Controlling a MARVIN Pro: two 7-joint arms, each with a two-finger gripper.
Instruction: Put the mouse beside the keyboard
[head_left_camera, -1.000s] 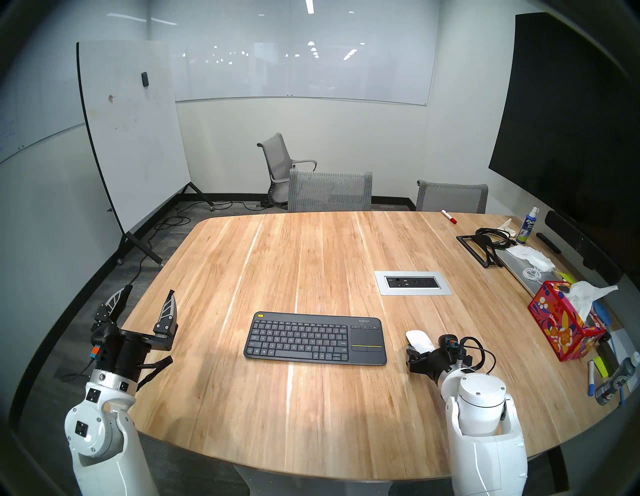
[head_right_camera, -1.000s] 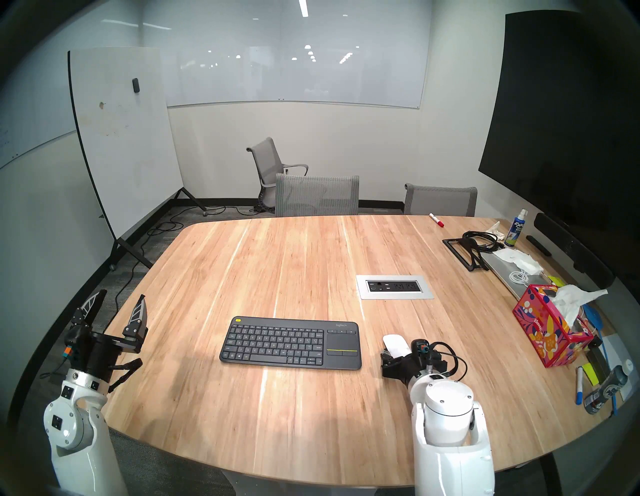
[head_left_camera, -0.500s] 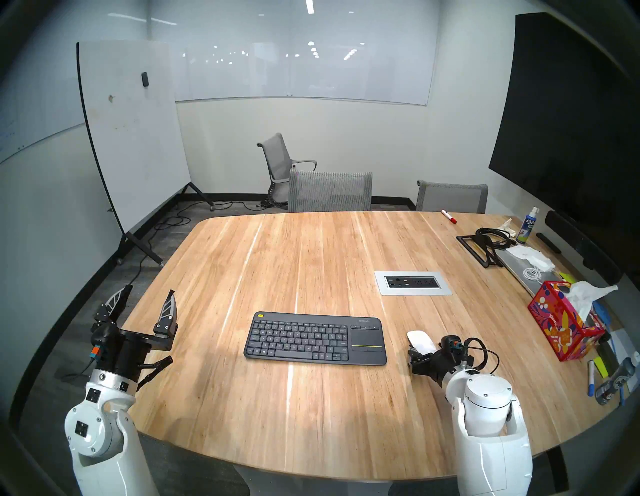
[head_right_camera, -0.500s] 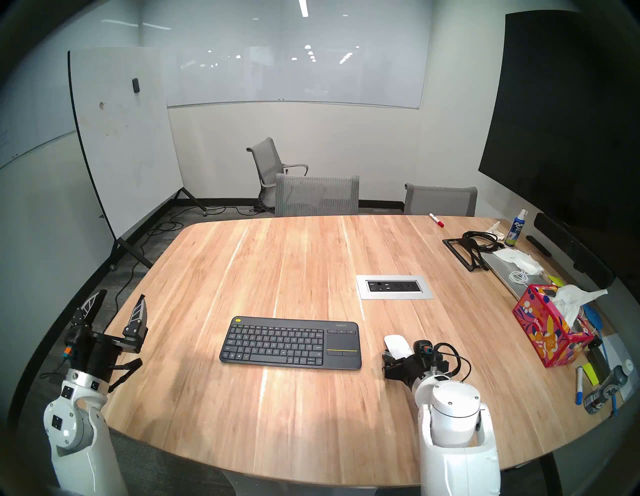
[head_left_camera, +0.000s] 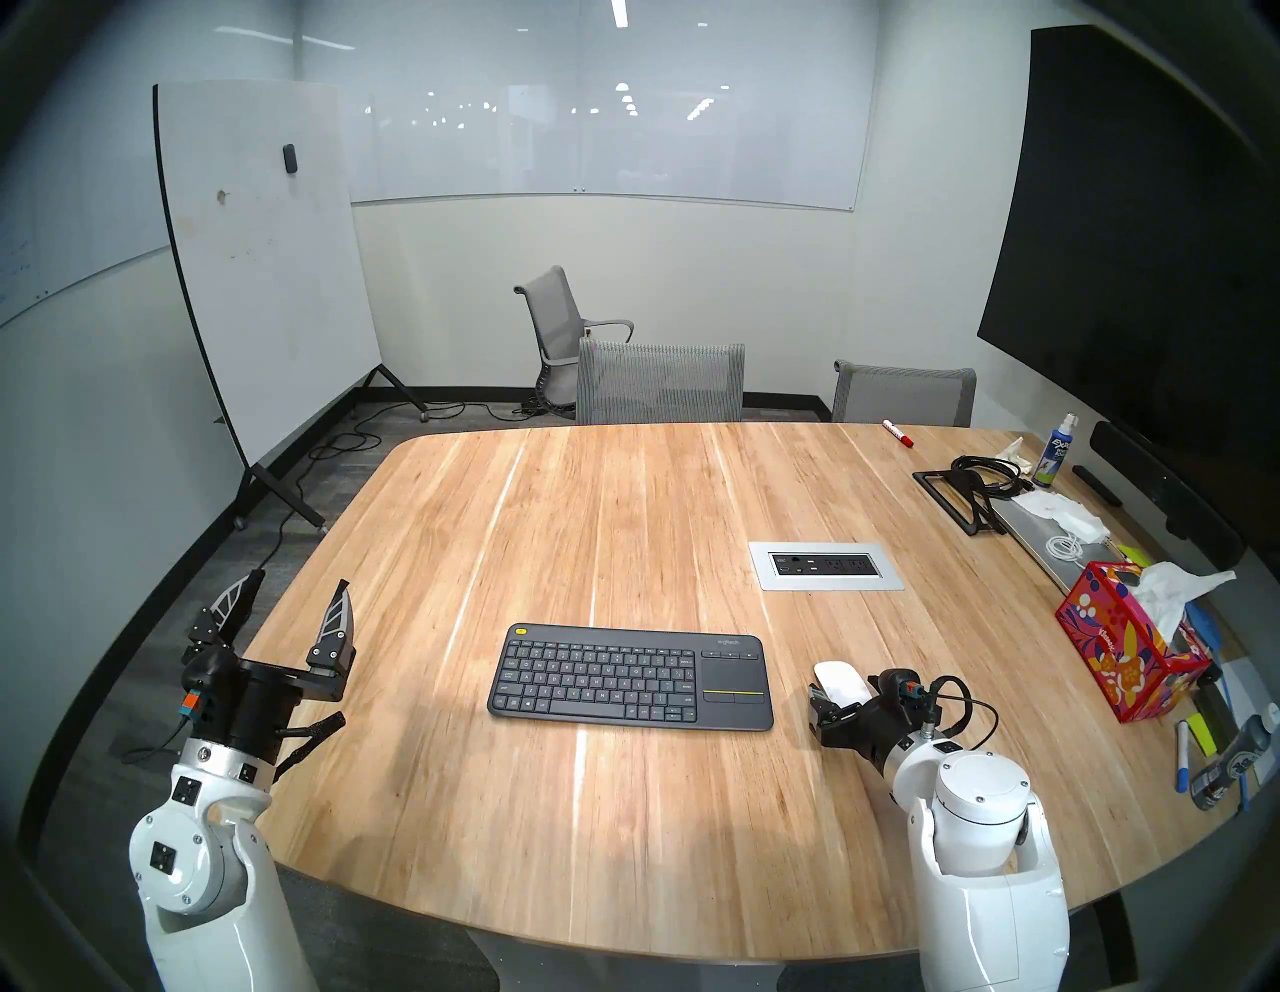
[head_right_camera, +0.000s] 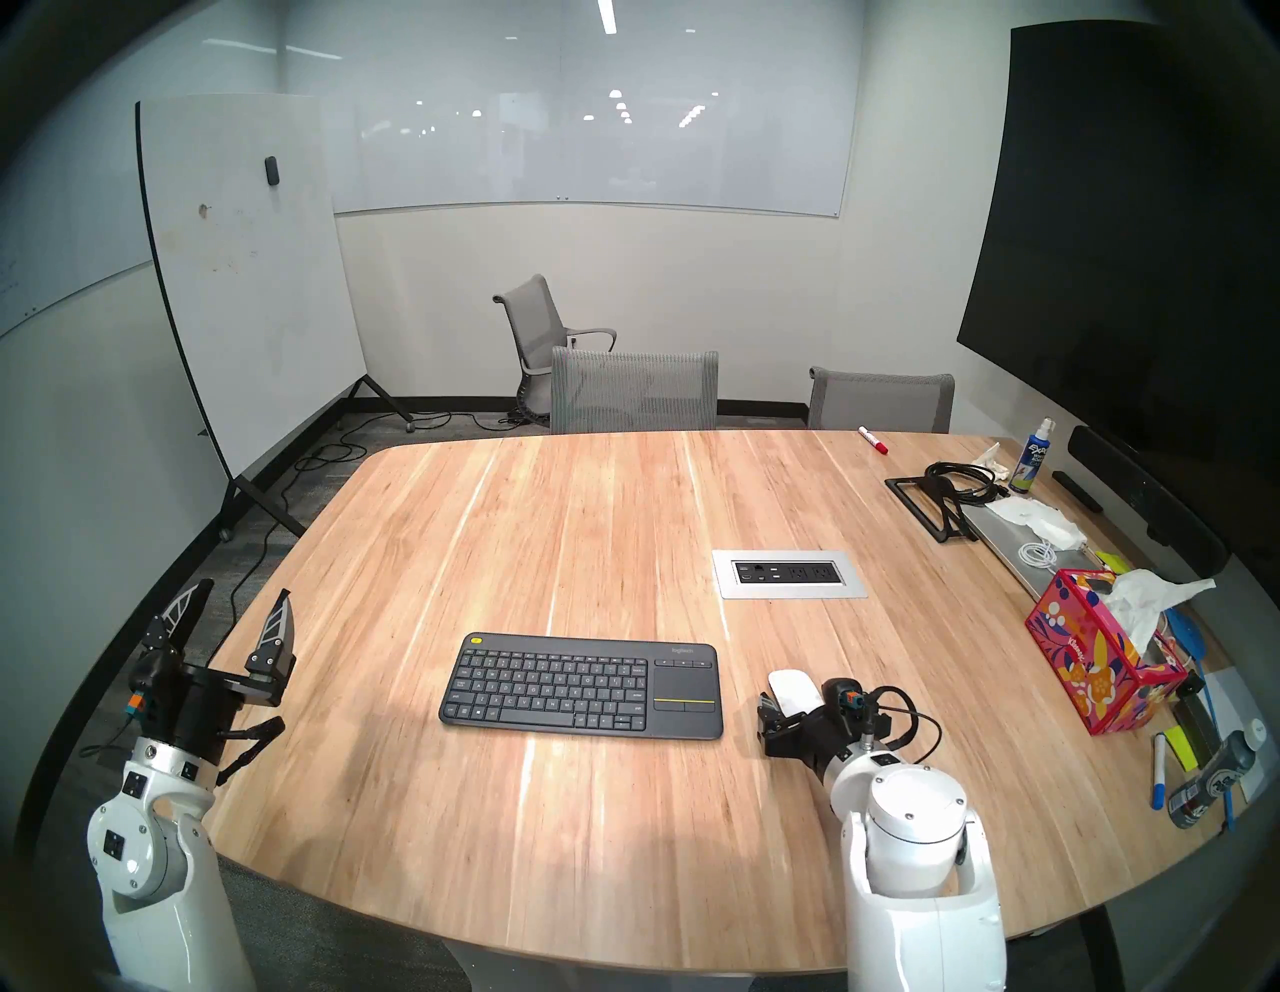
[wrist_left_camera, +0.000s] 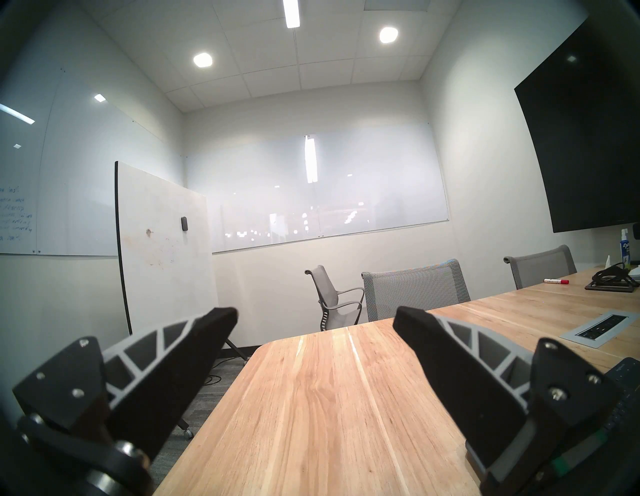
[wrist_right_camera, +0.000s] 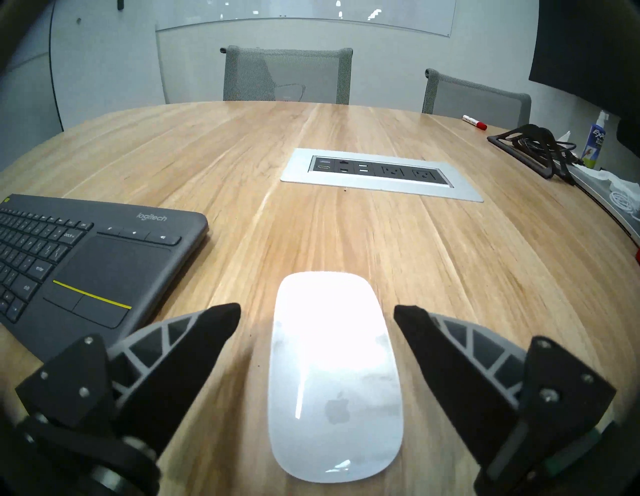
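Meeting room, whiteboards (head_left_camera: 270, 277), conference table (head_left_camera: 623, 499), chairs (head_left_camera: 661, 382)

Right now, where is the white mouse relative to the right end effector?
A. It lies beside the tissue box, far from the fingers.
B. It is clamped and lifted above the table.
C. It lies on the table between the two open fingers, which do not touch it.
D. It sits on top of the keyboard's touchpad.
C: in the right wrist view the white mouse lies on the wooden table between the spread fingers of the right end effector, with wood showing on both sides.

I see glossy white plastic mouse (wrist_right_camera: 334, 377), matt dark grey plastic keyboard (wrist_right_camera: 86, 263), smooth wood-grain tabletop (wrist_right_camera: 242, 156), brushed metal socket plate (wrist_right_camera: 381, 188).
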